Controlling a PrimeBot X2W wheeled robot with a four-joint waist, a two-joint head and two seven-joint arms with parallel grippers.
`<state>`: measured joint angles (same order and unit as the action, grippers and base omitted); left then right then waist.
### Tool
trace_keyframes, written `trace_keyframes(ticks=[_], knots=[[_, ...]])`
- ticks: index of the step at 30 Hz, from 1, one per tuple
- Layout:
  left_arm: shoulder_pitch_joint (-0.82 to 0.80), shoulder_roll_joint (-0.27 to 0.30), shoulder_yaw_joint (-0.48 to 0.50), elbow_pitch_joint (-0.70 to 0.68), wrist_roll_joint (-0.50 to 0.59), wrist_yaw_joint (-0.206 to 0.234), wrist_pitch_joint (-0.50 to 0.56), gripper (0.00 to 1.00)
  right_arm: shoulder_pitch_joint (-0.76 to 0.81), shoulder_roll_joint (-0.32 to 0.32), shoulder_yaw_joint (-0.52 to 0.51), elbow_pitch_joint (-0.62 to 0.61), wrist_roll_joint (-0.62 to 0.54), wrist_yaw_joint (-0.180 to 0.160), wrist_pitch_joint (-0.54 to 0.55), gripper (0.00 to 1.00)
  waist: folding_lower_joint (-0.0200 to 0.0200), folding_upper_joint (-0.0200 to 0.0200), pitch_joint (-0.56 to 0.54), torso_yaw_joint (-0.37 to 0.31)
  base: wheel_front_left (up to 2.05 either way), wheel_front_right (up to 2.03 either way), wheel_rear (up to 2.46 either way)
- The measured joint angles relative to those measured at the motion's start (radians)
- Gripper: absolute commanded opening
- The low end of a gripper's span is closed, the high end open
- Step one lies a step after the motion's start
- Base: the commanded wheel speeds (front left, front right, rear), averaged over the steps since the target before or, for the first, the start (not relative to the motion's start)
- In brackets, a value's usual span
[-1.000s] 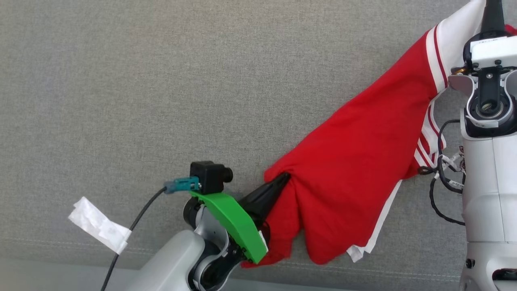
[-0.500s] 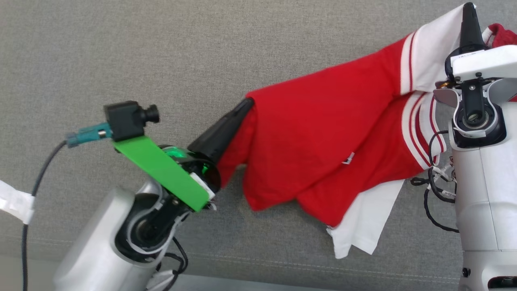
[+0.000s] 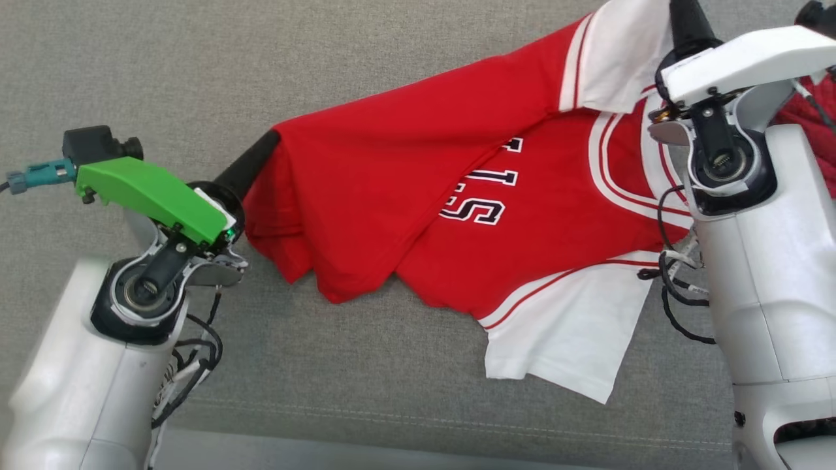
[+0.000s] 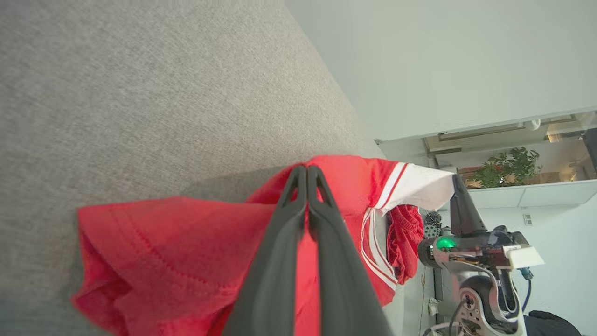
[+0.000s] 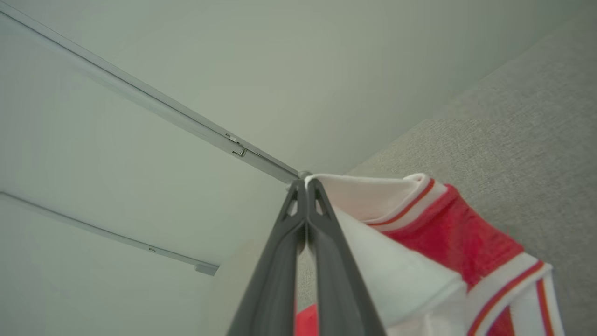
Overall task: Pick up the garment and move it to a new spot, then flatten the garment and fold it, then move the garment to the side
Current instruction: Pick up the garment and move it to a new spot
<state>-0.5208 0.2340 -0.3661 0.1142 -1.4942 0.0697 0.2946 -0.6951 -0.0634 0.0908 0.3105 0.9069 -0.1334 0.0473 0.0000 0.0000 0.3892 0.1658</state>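
Observation:
The garment [image 3: 418,189] is a red jersey with white sleeves, red-and-white stripes and dark lettering. It hangs stretched between my two grippers above the grey fabric surface [image 3: 196,65]. My left gripper [image 3: 269,138] is shut on its red hem corner at the left. My right gripper [image 3: 679,13] is shut on a white sleeve edge at the upper right. In the left wrist view, the left gripper [image 4: 307,169] pinches red cloth [image 4: 177,247]. In the right wrist view, the right gripper [image 5: 305,183] pinches the white sleeve [image 5: 373,196]. A white sleeve [image 3: 562,339] droops low.
The grey surface's front edge with a seam [image 3: 392,418] runs along the bottom of the head view. A pale wall [image 5: 140,93] with rails [image 5: 154,109] stands beyond the surface. In the left wrist view, a shelf with a plant [image 4: 508,165] is at the far right.
My left gripper has swung up and to the left with the hem. The jersey has spread wide between both grippers, showing its lettering. The white tape at lower left has left the view.

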Motion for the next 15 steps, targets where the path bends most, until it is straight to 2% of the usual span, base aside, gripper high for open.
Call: trace_keyframes(ticks=[9,10,11,12,13,15], knots=[[-0.081,-0.008,0.029,0.159,-0.036,0.027,0.031,0.01,-0.023,0.001,0.072,0.061,-0.015,0.0,-0.003,0.0,0.0,0.0,0.014,-0.014,0.0,0.0,0.0],[-0.09,-0.014,0.036,0.172,-0.041,0.027,0.03,0.36,-0.03,0.001,0.074,0.063,-0.015,0.0,-0.01,0.0,0.0,0.0,0.015,-0.015,0.0,0.0,0.0],[-0.099,-0.017,0.04,0.182,-0.041,0.027,0.029,0.84,-0.037,0.001,0.073,0.066,-0.016,0.0,-0.02,0.0,0.0,0.0,0.015,-0.016,0.0,0.0,0.0],[-0.109,-0.02,0.043,0.195,-0.037,0.027,0.019,1.0,-0.043,0.0,0.074,0.067,-0.023,0.0,-0.032,0.45,0.0,0.0,0.016,-0.016,0.0,0.0,0.0],[-0.118,-0.021,0.051,0.207,-0.035,0.027,0.008,1.0,-0.046,0.0,0.075,0.069,-0.04,0.0,-0.043,1.0,0.0,0.0,0.016,-0.017,0.0,0.0,0.0],[-0.126,-0.018,0.066,0.219,-0.026,0.027,-0.008,1.0,-0.05,-0.001,0.084,0.07,-0.072,0.0,-0.058,1.0,0.0,0.0,0.015,-0.019,0.0,0.0,0.0]])
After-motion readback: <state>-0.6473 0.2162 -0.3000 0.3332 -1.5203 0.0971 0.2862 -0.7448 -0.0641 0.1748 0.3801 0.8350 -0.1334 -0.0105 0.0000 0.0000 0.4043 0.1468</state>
